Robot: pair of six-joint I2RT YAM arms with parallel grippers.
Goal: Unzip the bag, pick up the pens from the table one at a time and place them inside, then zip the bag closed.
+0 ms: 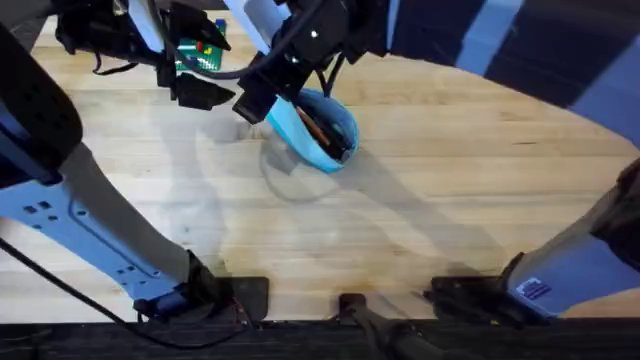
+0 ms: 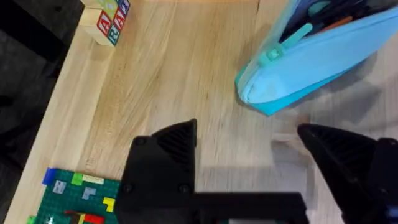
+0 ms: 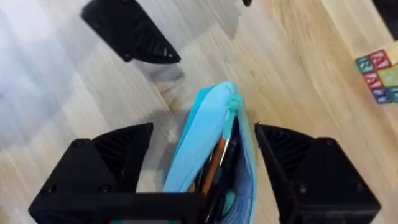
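Note:
The light-blue bag [image 1: 312, 132] lies unzipped on the table [image 1: 450, 200], back and centre. An orange pen [image 3: 214, 165] and a dark pen [image 3: 227, 152] lie inside it; the orange pen [image 2: 339, 23] also peeks from the opening in the left wrist view. The teal zipper pull [image 3: 233, 102] sits at the bag's far end. My right gripper [image 3: 214, 171] hovers open over the bag [image 3: 205, 137], one finger on each side, touching nothing. My left gripper [image 2: 255, 168] is open and empty just left of the bag [image 2: 311, 62]. In the overhead view the left gripper [image 1: 205, 88] and right gripper [image 1: 262, 98] are close together.
A green brick plate [image 2: 74, 199] with small coloured bricks lies at the table's back left, also seen as the green plate [image 1: 198, 55]. Wooden letter blocks [image 2: 106, 18] stand near the table edge, shown too as letter blocks [image 3: 378, 74]. Bare wood stretches in front and to the right.

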